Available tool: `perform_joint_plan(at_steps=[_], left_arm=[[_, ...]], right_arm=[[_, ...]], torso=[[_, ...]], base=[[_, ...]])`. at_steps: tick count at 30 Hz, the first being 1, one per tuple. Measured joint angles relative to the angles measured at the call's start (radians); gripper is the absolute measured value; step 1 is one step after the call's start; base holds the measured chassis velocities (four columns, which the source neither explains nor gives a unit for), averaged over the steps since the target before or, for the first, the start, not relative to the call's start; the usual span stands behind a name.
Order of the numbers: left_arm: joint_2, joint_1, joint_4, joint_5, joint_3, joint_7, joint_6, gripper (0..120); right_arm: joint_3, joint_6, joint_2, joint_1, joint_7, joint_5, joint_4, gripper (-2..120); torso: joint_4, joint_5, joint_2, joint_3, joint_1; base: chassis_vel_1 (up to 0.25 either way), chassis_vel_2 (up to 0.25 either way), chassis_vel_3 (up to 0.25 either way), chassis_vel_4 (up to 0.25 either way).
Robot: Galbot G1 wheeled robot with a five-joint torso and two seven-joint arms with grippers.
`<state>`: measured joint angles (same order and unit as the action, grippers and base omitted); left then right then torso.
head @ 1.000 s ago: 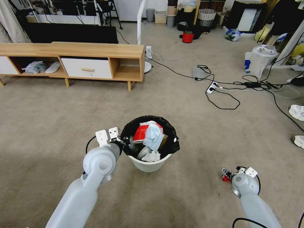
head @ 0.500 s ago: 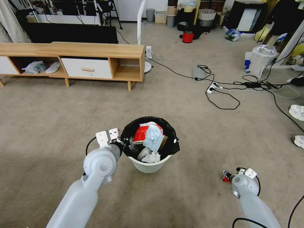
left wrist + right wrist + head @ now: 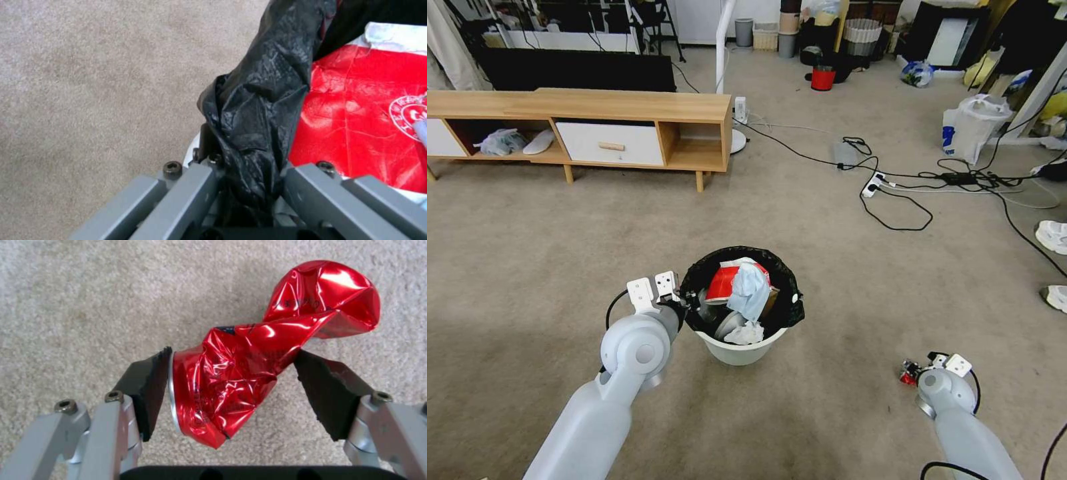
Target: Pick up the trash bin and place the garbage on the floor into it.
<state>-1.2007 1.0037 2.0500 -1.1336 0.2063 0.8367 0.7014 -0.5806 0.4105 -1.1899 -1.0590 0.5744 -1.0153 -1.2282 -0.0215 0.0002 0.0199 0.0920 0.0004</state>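
The trash bin (image 3: 737,348), white with a black bag (image 3: 253,100) folded over its rim, is in the middle of the carpet just in front of me. It holds garbage: a red-white packet (image 3: 722,280), a light blue mask (image 3: 747,288) and a white tissue (image 3: 747,331). My left gripper (image 3: 684,300) is shut on the bin's rim, its fingers pinching the black bag. Low at the right, close to the carpet, my right gripper (image 3: 908,373) is shut on a crushed red can (image 3: 240,353), with a pad pressing each side.
A low wooden cabinet (image 3: 627,107) stands at the back left. Black cables and a power strip (image 3: 874,185) trail across the carpet at the right, beside a white plastic bag (image 3: 970,127) and white shoes (image 3: 1054,237). A red bucket (image 3: 822,78) stands far back.
My right gripper has slid a little to the right and toward me with the red can. The left arm and the bin have barely shifted.
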Motion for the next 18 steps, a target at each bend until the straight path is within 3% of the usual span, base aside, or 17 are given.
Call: perform_joint_plan(at_steps=[18], left_arm=[[0.009, 0.012, 0.01, 0.007, 0.011, -0.008, -0.001, 2]], right_arm=[[-0.006, 0.001, 0.023, -0.035, -0.004, 0.048, -0.089, 64]], torso=[[-0.0001, -0.0001, 0.0, 0.0, 0.0]], base=[[0.0, 0.0, 0.0, 0.0]])
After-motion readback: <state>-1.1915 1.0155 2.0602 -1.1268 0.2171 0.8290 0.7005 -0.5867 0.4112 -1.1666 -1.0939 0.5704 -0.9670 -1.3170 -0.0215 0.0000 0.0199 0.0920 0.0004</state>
